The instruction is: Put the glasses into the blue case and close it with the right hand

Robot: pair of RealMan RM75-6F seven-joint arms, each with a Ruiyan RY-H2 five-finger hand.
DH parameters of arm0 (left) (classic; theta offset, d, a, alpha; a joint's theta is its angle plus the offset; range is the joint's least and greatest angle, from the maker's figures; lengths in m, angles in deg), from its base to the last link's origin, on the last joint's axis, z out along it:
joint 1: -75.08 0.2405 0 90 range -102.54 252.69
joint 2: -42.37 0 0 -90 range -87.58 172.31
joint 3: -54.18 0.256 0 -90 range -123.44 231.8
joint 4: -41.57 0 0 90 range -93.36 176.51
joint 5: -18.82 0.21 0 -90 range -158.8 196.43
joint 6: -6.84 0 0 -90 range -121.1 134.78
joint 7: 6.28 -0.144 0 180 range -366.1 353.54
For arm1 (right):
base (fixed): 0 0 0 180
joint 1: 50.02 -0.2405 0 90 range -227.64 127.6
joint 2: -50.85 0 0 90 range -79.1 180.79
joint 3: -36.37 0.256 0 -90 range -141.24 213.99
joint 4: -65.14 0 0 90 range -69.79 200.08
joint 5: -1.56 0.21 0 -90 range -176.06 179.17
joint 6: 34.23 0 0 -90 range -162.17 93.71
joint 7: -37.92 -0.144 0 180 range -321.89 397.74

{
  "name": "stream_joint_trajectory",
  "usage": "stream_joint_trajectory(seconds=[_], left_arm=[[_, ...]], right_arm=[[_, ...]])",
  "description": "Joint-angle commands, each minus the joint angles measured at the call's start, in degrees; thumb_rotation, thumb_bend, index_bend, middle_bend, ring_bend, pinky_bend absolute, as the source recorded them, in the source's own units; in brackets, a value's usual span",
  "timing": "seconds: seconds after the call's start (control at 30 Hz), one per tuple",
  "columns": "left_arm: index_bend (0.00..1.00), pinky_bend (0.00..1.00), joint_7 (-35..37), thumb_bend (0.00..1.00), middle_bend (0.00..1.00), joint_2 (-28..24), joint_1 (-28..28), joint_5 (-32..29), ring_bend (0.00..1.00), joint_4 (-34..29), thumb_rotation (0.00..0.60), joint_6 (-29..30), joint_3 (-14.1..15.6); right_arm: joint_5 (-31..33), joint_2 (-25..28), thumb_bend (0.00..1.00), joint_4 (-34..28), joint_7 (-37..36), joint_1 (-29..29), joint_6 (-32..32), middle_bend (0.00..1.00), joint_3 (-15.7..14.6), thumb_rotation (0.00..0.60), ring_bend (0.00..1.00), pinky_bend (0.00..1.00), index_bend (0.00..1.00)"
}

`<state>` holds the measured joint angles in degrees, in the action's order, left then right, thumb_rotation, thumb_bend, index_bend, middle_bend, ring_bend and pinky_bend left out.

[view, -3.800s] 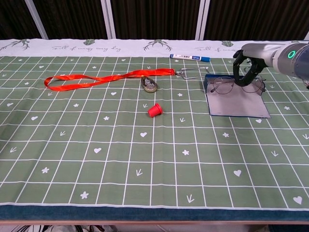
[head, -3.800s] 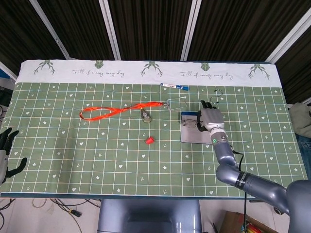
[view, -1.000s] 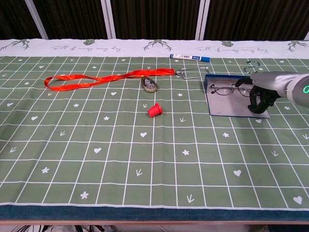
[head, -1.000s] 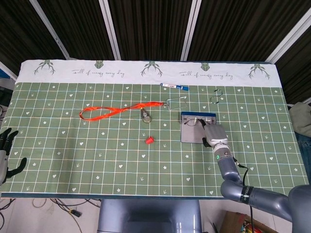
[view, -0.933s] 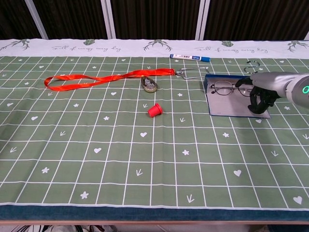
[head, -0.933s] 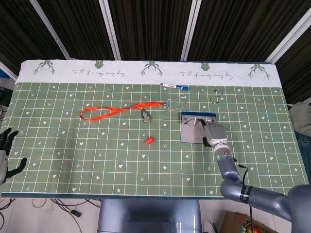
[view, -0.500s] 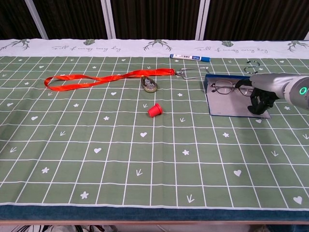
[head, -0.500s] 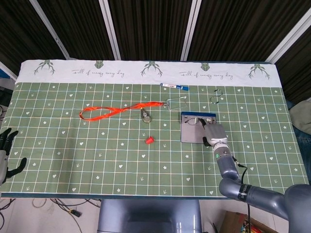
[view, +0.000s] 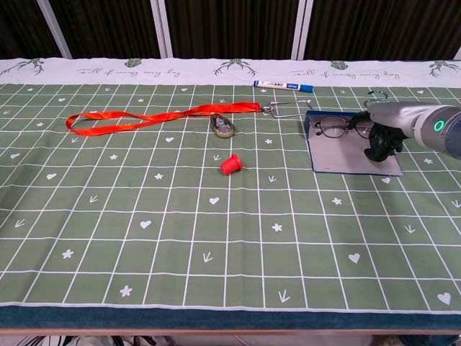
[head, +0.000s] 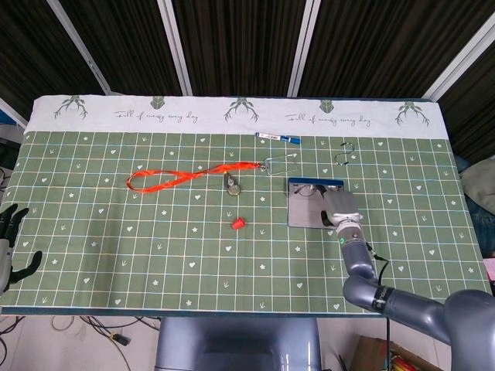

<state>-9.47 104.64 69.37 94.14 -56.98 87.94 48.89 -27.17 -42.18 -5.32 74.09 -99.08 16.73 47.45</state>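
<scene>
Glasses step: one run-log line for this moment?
glasses: on open blue case | right hand: fingers curled at glasses' right end, grip unclear | left hand: idle | case: unclosed

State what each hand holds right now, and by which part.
Left hand holds nothing, fingers spread. Right hand sits at the glasses on the blue case; whether it grips them cannot be told.

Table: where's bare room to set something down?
Free: the whole near half, in front of the red cap, and the left side below the orange lanyard. Crowded: far right, around the blue case, glasses, right hand, marker.
</scene>
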Motion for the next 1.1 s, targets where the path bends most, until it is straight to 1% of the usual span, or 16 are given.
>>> stream_joint_trajectory(seconds=[0.03,0.23,0.33,0.6,0.7,0.8,0.87,0.97,1.03,1.1], left_arm=[[0.07,0.0,0.0,0.35,0.0,0.0,0.0,0.0,0.0,0.0,0.6,-0.1,0.0],[0.07,0.0,-0.1,0.35,0.0,-0.1,0.0,-0.2,0.0,-0.1,0.6,-0.1,0.0],[0.07,0.0,-0.2,0.35,0.0,-0.1,0.0,-0.3,0.0,-0.2,0.6,-0.2,0.0],[0.07,0.0,-0.8,0.35,0.0,-0.1,0.0,-0.7,0.0,-0.4,0.6,-0.3,0.0],[0.07,0.0,-1.1,0.35,0.0,-0.1,0.0,-0.9,0.0,-0.6,0.6,-0.1,0.0],[0.07,0.0,-1.4,0.35,0.0,0.0,0.1,-1.0,0.0,-0.7,0.6,-0.1,0.0],[0.07,0.0,-1.6,0.35,0.0,0.0,0.1,-1.1,0.0,-0.9,0.6,-0.1,0.0],[0.07,0.0,-2.0,0.35,0.0,0.0,0.1,-1.3,0.0,-1.1,0.6,-0.2,0.0],[0.07,0.0,-2.2,0.35,0.0,0.0,0.1,-1.4,0.0,-1.2,0.6,-0.1,0.0],[0.07,0.0,-2.3,0.35,0.0,0.0,0.1,-1.4,0.0,-1.3,0.6,0.0,0.0]], right_arm=[[0.2,-0.2,0.58,0.3,0.0,-0.1,-0.1,0.55,0.3,0.6,0.59,0.49,0.11],[0.7,-0.4,0.58,1.0,0.3,-0.3,-0.2,0.55,0.5,0.6,0.59,0.49,0.11],[0.1,0.2,0.58,-0.3,-0.1,0.0,0.5,0.55,0.5,0.6,0.59,0.49,0.11],[-3.5,3.9,0.56,-8.0,-1.2,1.9,4.7,0.55,0.3,0.6,0.59,0.49,0.11],[-4.7,5.5,0.49,-11.2,-1.5,3.0,6.4,0.54,-0.1,0.6,0.57,0.49,0.11],[-6.2,7.3,0.38,-14.5,-1.8,4.3,7.7,0.44,-1.2,0.6,0.49,0.47,0.11],[-8.4,8.4,0.3,-16.8,-2.7,5.6,8.8,0.35,-2.2,0.6,0.39,0.39,0.13],[-12.6,8.7,0.25,-18.0,-4.3,7.1,10.6,0.26,-3.7,0.6,0.29,0.29,0.17],[-16.1,8.0,0.23,-17.6,-5.7,8.3,12.4,0.22,-4.6,0.6,0.26,0.26,0.19],[-19.3,6.8,0.22,-16.1,-7.2,9.3,14.0,0.21,-5.4,0.6,0.24,0.25,0.21]])
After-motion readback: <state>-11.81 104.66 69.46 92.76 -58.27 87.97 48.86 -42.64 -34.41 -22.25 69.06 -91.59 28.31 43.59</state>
